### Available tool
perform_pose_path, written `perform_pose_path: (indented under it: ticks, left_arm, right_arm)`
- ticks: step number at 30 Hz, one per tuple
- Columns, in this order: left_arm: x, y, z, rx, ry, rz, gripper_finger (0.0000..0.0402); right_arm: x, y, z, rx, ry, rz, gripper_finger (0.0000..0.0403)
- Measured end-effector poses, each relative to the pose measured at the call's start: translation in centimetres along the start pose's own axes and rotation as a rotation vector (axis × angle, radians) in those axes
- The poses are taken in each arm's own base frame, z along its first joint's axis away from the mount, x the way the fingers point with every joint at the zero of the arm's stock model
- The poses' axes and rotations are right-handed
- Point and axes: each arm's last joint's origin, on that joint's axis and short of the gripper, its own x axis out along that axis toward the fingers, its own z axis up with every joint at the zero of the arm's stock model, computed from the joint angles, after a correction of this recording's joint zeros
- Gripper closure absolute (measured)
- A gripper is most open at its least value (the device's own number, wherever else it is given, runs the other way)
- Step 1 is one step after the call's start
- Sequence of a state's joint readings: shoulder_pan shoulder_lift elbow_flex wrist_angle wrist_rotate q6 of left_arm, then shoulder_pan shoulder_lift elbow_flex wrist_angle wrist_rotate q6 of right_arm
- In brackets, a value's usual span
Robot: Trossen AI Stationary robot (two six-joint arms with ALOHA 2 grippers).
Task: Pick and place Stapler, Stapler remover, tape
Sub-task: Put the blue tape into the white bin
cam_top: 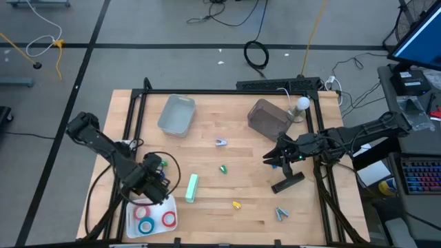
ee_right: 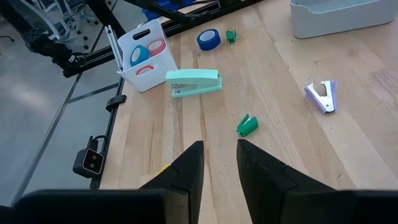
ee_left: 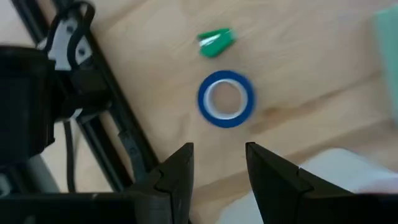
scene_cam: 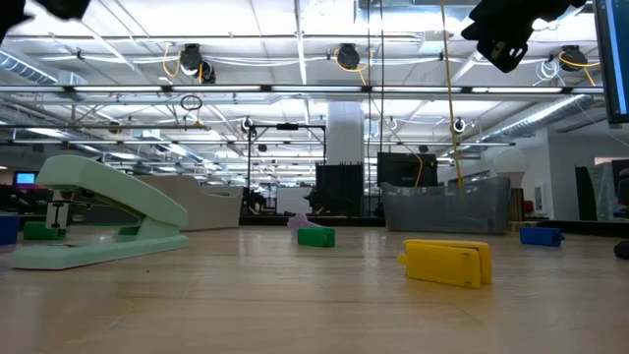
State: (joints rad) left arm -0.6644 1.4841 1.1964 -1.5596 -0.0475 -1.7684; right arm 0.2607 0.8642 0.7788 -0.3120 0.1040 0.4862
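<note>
A blue tape roll (ee_left: 226, 98) lies flat on the wood, just ahead of my open left gripper (ee_left: 217, 163), which hovers above it near the table's near left corner (cam_top: 156, 176). A white tray (cam_top: 132, 219) beside it holds two red rolls (cam_top: 169, 220) and one blue roll (cam_top: 145, 226). The mint-green stapler (cam_top: 191, 187) lies flat right of the tray. A green staple remover (cam_top: 223, 168), a purple one (cam_top: 220, 142) and a yellow one (cam_top: 236, 204) lie mid-table. My right gripper (cam_top: 272, 160) hangs open above the table's right half, touching nothing (ee_right: 219, 155).
A grey bin (cam_top: 177, 114) and a dark clear bin (cam_top: 267, 118) stand at the far side. A black stapler (cam_top: 287, 182) and a grey-blue remover (cam_top: 280, 213) lie near the right edge. A small green piece (ee_left: 216, 42) sits beyond the blue roll. Black frame rails edge the table.
</note>
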Motion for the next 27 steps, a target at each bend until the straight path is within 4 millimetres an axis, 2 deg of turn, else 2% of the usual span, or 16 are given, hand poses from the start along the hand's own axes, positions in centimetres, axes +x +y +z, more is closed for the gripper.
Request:
perform_pose_path:
  ticks: [3,9,15,21,27]
  left_arm:
    - [1.7,0.4,0.2,-0.021,0.05,0.019,0.0254]
    - [4.9,1.5,0.8,-0.065,0.076,-0.068,0.0254]
    - [7.2,2.8,1.8,-0.119,0.089,-0.065,0.0254]
    - [9.8,2.4,2.6,-0.083,0.12,-0.153,0.0254]
    - [11.7,2.7,3.0,-0.078,0.175,-0.143,0.0254]
  right_arm:
    - [0.0,0.0,0.0,0.019,0.0,0.0,0.0314]
    - [0.0,0.0,0.0,0.031,0.0,0.0,0.0314]
    - [0.0,0.0,0.0,0.051,0.0,0.0,0.0314]
    - [0.0,0.0,0.0,0.052,-0.002,-0.003,0.0314]
    - [0.0,-0.1,0.0,0.062,-0.015,-0.025,0.0314]
